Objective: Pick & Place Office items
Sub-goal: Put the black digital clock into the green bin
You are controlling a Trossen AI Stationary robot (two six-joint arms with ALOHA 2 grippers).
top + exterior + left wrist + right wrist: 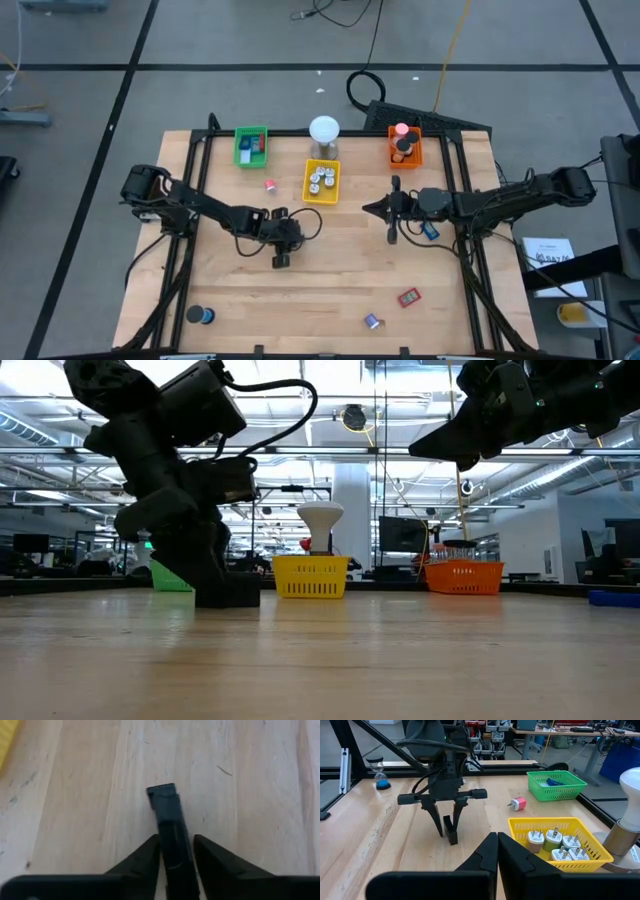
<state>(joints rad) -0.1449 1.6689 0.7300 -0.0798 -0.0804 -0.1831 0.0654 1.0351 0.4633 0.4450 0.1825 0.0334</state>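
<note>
Left end effector [280,243] low over the middle of the tabletop [330,265], tips down, on the left half. Dark rectangular piece [281,260] right at its tip, on the wood. Seen also in the left wrist view [169,827] and from the right wrist [451,836]. Long axis along the reach of the arm: one end inside the end effector, other end pointing straight out and away from the wrist. In the high view, points toward the right arm. Looks a little tilted from the right wrist, with the lower end down. Cannot tell whether really grasped or only enclosed.

Right end effector [368,209] clenched and with nothing in it, hanging well above the wood on the right half, aimed toward the left arm.

Other office items spread around:
- pink bit [270,185] between the green tray [251,158] and the yellow tray [309,181]
- white plugs [322,178] inside the yellow tray
- blue piece [430,230] under the right arm
- red piece [408,297] and small bluish bit [371,321] near the front edge
- round roll [200,316] at the front left corner

Orange tray [417,155] at the back right. White-domed cylinder [324,135] just behind the yellow tray.
</note>
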